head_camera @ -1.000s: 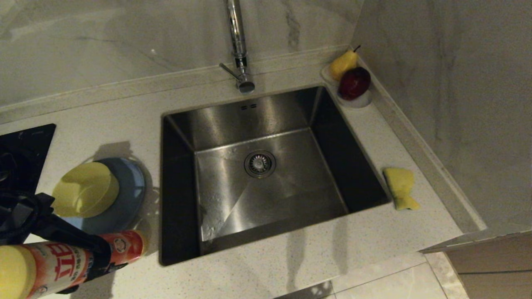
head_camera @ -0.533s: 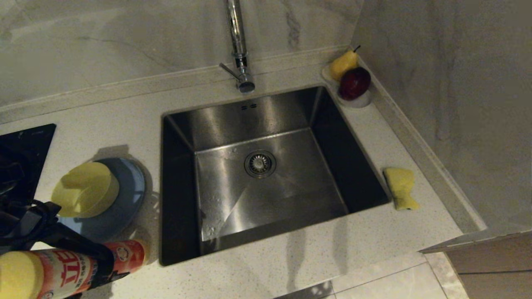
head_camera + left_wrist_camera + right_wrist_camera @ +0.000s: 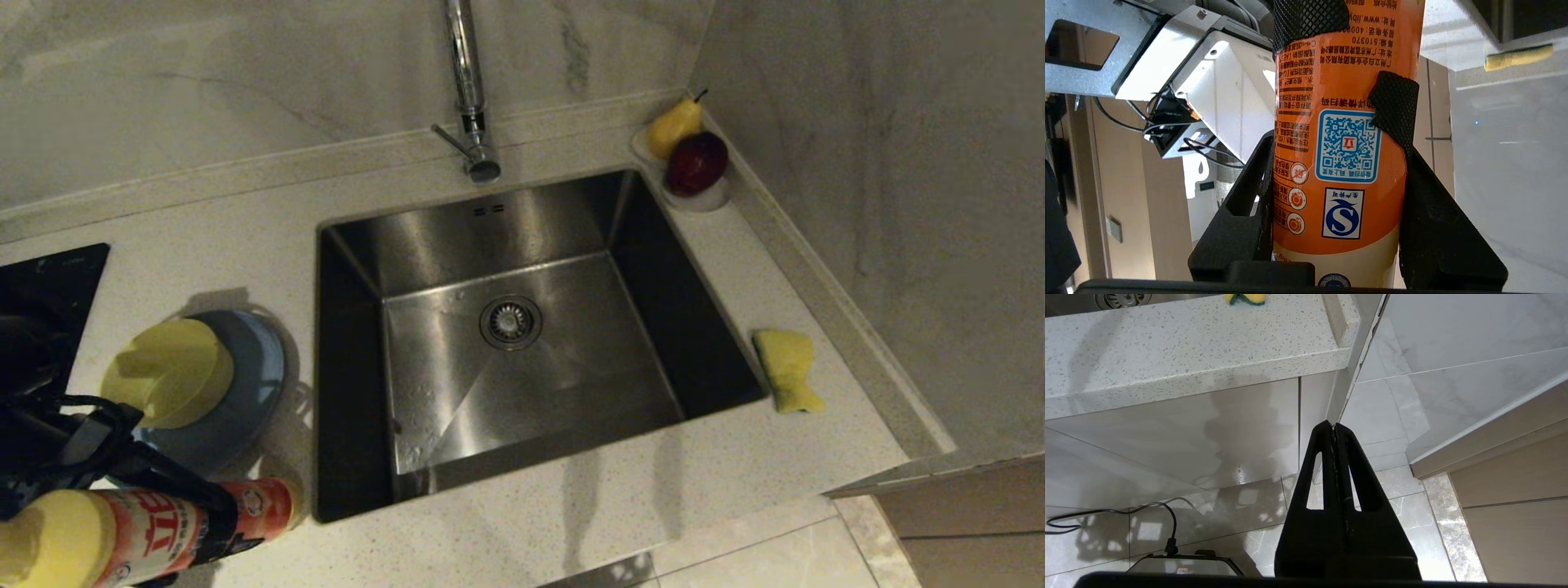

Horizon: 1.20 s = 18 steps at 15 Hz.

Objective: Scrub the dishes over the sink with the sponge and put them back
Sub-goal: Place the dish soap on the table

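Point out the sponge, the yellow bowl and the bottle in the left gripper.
sponge [image 3: 787,369], head view, middle of its yellow top.
yellow bowl [image 3: 167,371], head view, centre of its upturned base.
bottle [image 3: 1339,147], left wrist view, orange label between the fingers.

Your speckled table [image 3: 571,498] is carrying the sink [image 3: 522,327]; sponge [image 3: 786,369] is lying right of it, blue plate [image 3: 245,392] sitting left, fruit dish [image 3: 700,198] sitting in the back corner.
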Tool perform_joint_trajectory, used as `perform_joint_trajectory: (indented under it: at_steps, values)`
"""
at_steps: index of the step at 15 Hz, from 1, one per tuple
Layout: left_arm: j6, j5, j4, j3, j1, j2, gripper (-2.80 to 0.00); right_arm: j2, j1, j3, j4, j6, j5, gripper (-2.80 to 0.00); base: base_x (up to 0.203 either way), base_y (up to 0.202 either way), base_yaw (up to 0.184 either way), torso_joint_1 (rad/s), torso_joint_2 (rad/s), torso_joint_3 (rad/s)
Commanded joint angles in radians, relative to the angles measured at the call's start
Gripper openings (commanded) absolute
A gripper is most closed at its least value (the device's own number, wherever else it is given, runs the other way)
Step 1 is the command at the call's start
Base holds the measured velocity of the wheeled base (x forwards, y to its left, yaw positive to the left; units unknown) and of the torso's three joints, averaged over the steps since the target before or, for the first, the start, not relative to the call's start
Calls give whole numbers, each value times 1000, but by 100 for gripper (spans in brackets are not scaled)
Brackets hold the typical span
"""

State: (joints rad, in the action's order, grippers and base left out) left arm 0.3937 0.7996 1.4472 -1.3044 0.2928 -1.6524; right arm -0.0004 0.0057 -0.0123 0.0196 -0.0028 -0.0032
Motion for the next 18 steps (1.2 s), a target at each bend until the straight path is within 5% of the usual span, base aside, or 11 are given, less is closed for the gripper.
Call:
perform_joint_trajectory:
  at_steps: [1, 18]
  values:
    - [14, 4, 5, 6, 0, -12, -280, -1, 0, 0, 0, 0, 0, -280, 0, 0, 0, 0, 0, 0]
    - [17, 4, 2, -7, 3, -98, -280, -1, 0, 0, 0, 0, 0, -280, 0, 0, 0, 0, 0, 0]
